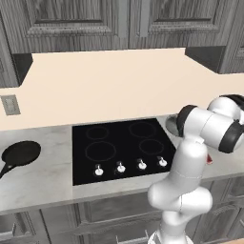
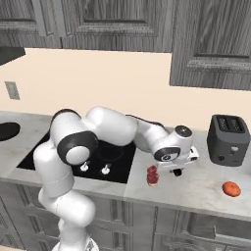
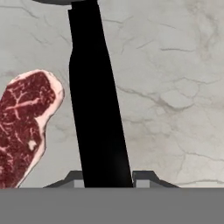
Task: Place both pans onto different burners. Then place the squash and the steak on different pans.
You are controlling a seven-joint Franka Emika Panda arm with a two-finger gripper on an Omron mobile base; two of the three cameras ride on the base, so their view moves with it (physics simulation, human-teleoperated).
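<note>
My gripper [image 3: 109,180] is shut on the long black handle [image 3: 96,100] of the silver pan [image 1: 171,125], which lies on the counter just right of the cooktop, mostly hidden behind my arm. The dark-red marbled steak [image 3: 24,127] lies flat on the marble beside the handle, close to the gripper [image 2: 177,171]; it also shows as steak [image 2: 153,175]. Farther right near the counter's front sits the orange squash [image 2: 231,188]. The matte black pan [image 1: 21,153] rests on the counter left of the cooktop. The ring-shaped burners [image 1: 100,151] on the black cooktop [image 1: 119,162] are bare.
A dark toaster [image 2: 229,139] stands at the back right of the counter. White knobs [image 1: 120,167] line the cooktop's front edge. A wall outlet [image 1: 10,105] is at the far left. Cabinets hang overhead.
</note>
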